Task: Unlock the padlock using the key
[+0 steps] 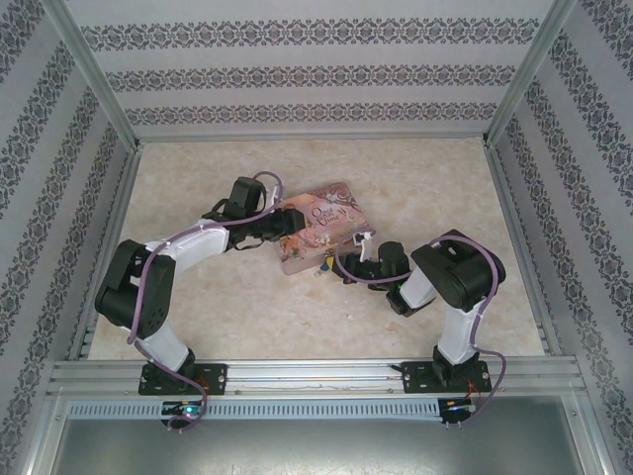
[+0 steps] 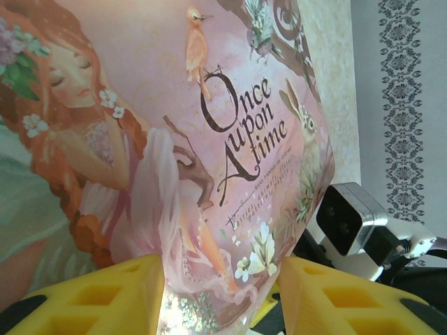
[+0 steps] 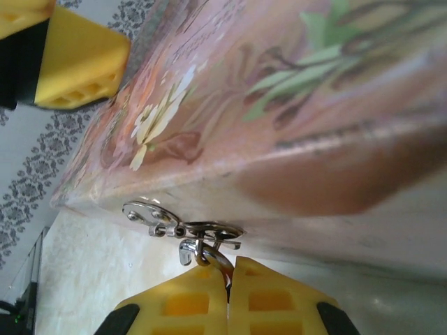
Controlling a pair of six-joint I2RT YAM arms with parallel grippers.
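Claws | right claw (image 3: 229,271) shut, metal loop (image 3: 207,234) touching its tips (padlock or key unclear) | left claw (image 2: 220,272) part open over pink tin (image 2: 209,105)

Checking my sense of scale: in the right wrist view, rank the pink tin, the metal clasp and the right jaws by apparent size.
1. pink tin
2. right gripper jaws, enlarged by nearness and cropped by the frame
3. metal clasp

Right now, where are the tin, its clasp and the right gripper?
Tin (image 1: 321,223): top view, middle of lid.
Clasp (image 3: 209,230): right wrist view, metal bar.
Right gripper (image 3: 228,272): right wrist view, between shut fingertips.
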